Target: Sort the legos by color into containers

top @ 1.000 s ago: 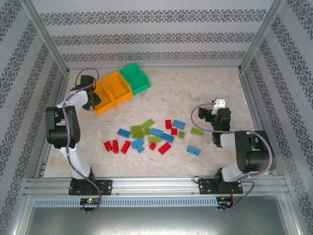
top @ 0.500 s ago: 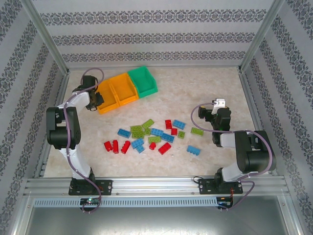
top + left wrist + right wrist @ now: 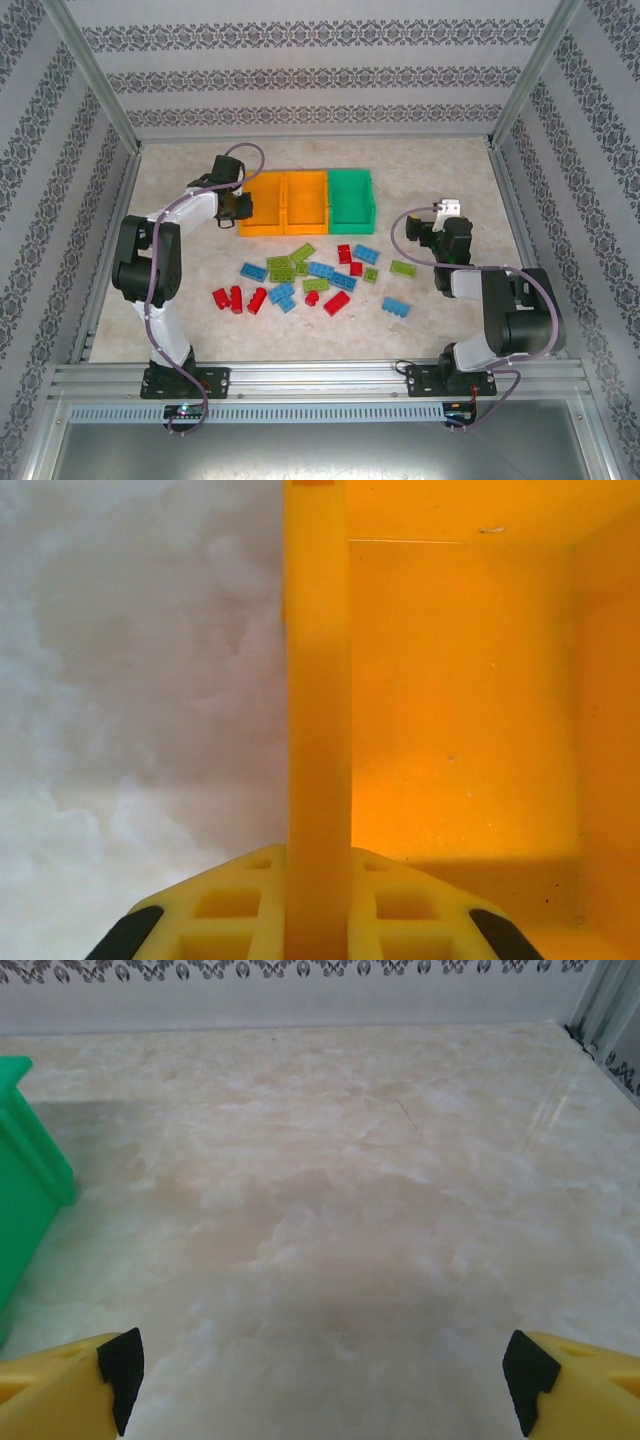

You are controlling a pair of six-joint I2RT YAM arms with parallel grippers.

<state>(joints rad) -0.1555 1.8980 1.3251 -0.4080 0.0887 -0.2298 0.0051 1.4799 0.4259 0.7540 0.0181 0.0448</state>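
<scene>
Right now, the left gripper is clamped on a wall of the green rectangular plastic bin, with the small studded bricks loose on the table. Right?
No: the left wrist view shows the left gripper clamped on a wall of an orange rectangular plastic bin. The small studded bricks are loose on the table.

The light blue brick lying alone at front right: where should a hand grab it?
Probably pinch the light blue brick across its two long sides, coming straight down from above: it lies flat and alone, with room on both sides.
</scene>
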